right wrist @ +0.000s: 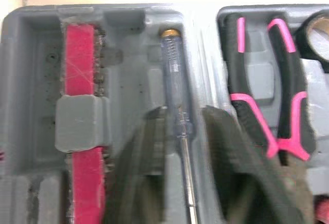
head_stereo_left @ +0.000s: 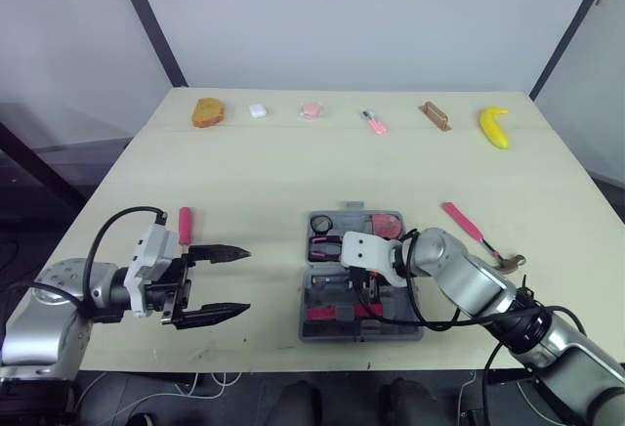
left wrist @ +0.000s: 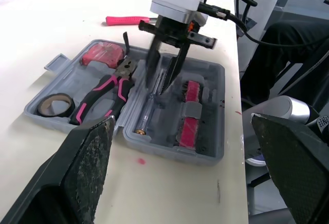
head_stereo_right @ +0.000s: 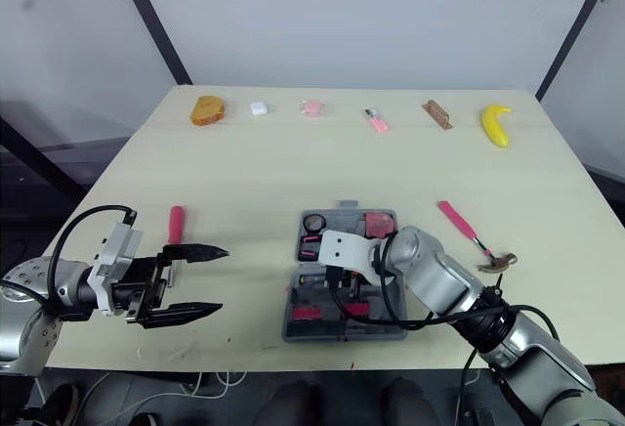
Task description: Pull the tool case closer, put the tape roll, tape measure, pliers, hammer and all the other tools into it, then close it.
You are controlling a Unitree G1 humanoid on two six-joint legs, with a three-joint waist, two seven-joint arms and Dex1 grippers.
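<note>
Pale wooden bench [head_stereo_left: 293,172], white walls behind. The tool case [left wrist: 159,144] lies open by the near edge, the hammer [head_stereo_left: 479,235] toward the right edge. Left jaws gape above the near left corner. The right wrist view shows the right jaws parted astride a clear screwdriver [right wrist: 177,106], with pliers [right wrist: 267,80] alongside.

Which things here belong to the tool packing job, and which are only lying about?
Job: case, tape roll, pliers, tape measure, screwdriver, hammer, red-handled tool.

Lying about: banana, bread, white object, pink object, pink pen, brown block.
</note>
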